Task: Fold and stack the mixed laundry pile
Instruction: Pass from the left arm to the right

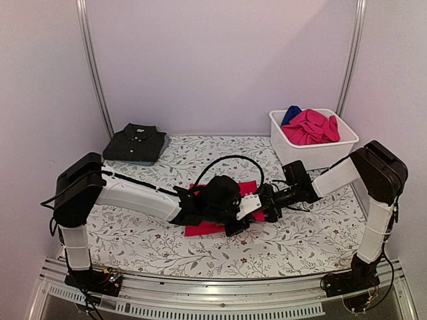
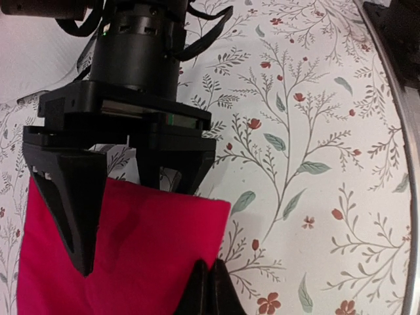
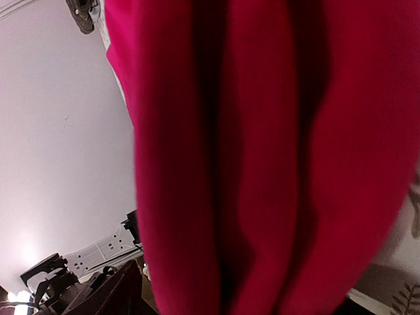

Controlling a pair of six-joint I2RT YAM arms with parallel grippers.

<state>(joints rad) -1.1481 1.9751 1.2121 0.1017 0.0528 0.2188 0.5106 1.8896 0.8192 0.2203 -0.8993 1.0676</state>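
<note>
The red tee (image 1: 200,228) lies on the middle of the floral cloth, its right part lifted in folds, with both grippers over that part. My left gripper (image 2: 213,283) is shut, its tips pinching the tee (image 2: 144,249) at its edge near a corner. My right gripper (image 2: 125,223) faces it from the right side, jaws apart, one finger (image 2: 69,210) lying over the tee's edge. In the right wrist view red fabric (image 3: 262,164) fills the frame in soft folds and hides the fingers. In the top view the left gripper (image 1: 241,215) and the right gripper (image 1: 263,201) nearly meet.
A folded dark charcoal polo (image 1: 135,143) lies at the back left. The white tub (image 1: 313,157) at the back right holds a magenta-pink garment (image 1: 312,127) and a blue one (image 1: 291,113). The metal rail (image 2: 408,157) marks the table's near edge.
</note>
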